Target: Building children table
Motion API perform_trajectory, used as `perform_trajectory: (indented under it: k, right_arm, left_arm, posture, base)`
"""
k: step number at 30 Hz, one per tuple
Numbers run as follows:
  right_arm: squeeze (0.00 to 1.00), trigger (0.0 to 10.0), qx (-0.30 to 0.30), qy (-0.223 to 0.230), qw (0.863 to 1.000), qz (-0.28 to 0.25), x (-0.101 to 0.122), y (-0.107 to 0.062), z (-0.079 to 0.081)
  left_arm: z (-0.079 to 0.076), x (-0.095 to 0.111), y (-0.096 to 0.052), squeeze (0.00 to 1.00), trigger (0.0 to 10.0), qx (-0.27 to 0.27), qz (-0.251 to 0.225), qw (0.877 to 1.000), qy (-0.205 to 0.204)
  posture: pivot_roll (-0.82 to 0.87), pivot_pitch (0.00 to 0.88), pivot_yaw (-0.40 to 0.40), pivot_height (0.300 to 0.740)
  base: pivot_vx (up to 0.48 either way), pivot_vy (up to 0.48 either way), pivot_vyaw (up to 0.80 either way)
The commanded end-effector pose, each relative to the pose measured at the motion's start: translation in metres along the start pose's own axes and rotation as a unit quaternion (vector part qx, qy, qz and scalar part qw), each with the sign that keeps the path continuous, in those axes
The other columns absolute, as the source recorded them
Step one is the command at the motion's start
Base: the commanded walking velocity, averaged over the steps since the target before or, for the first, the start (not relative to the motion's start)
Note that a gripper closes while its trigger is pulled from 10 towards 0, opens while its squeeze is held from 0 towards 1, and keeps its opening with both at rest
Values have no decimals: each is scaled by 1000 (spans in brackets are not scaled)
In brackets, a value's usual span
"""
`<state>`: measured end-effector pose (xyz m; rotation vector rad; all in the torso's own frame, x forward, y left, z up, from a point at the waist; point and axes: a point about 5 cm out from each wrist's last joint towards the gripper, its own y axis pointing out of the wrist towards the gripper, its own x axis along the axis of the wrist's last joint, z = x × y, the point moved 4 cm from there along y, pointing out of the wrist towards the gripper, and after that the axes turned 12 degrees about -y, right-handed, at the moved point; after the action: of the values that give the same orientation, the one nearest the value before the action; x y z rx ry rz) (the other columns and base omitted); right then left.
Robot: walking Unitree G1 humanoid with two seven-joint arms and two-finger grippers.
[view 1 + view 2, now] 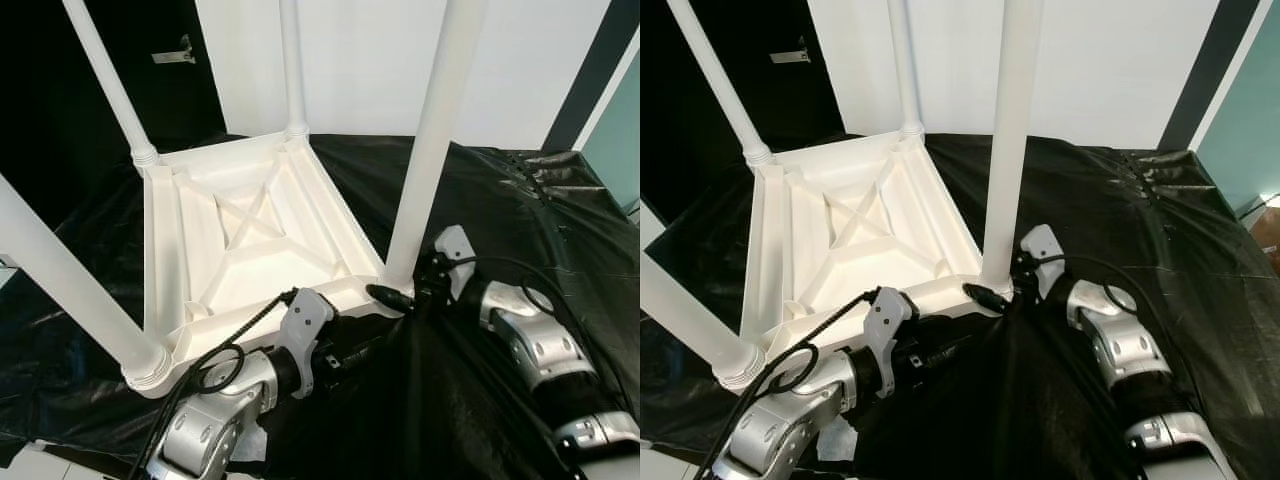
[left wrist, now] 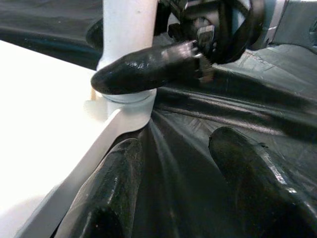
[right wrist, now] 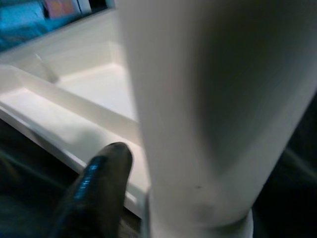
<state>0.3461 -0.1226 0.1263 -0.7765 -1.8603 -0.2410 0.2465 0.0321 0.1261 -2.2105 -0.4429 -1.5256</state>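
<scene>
On the black sheet [image 1: 480, 400] covering the work table, the white children table [image 1: 250, 240] lies upside down, its ribbed underside facing up. All four legs stand in their corner sockets: two far legs, the near-left leg [image 1: 70, 290] and the near-right leg [image 1: 435, 130]. Judgement: assembly looks close to finished; what seems left is the final tightening of the near-right leg, then turning the table upright. Whether each leg is fully seated cannot be told from here.

Right claw [image 1: 392, 296]: forearm low over the sheet, reaching in from the right. One black finger [image 2: 148, 69] lies across the collar at the base of the near-right leg; the right wrist view shows the leg directly against it. The second finger is hidden behind the leg, so I cannot tell whether the claw pinches the leg or merely rests on it.

Left claw [image 2: 183, 183]: arm bent low at the table's near edge, pointing toward the same corner. Fingers spread, holding nothing, hovering over the sheet just beside the frame.
</scene>
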Motion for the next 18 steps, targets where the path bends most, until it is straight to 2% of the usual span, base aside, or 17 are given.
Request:
perform_trajectory:
  k: [1,7,14,15,16,18]
  right_arm:
    - [0,0,9,-8,1000,19,-8,1,3]
    - [0,0,8,-6,1000,22,-12,2,7]
    - [0,0,-23,5,999,33,-18,2,6]
    - [0,4784,-42,15,998,37,-20,2,5]
    - [0,10000,-59,27,997,43,-22,3,5]
    - [0,10000,-83,42,994,49,-21,4,7]
  left_arm:
    - [1,-3,0,0,10000,0,4,1000,-2]
    - [1,-5,-1,0,10000,4,4,1000,-6]
    - [0,-6,1,0,10000,-1,5,1000,-8]
    - [0,-6,1,0,10000,-2,5,1000,-8]
    - [-1,-6,1,0,10000,-3,6,1000,-8]
    - [-2,-6,1,0,10000,-6,6,1000,-8]
  posture:
    - [-35,0,-12,740]
    - [-28,0,-14,740]
    - [-42,0,-6,740]
    - [-47,0,-5,740]
    - [-48,0,-5,740]
    - [-54,0,-3,740]
  base:
    - [0,0,0]
    - [0,0,0]
    - [0,0,0]
    - [0,0,0]
    - [0,0,0]
    - [0,0,0]
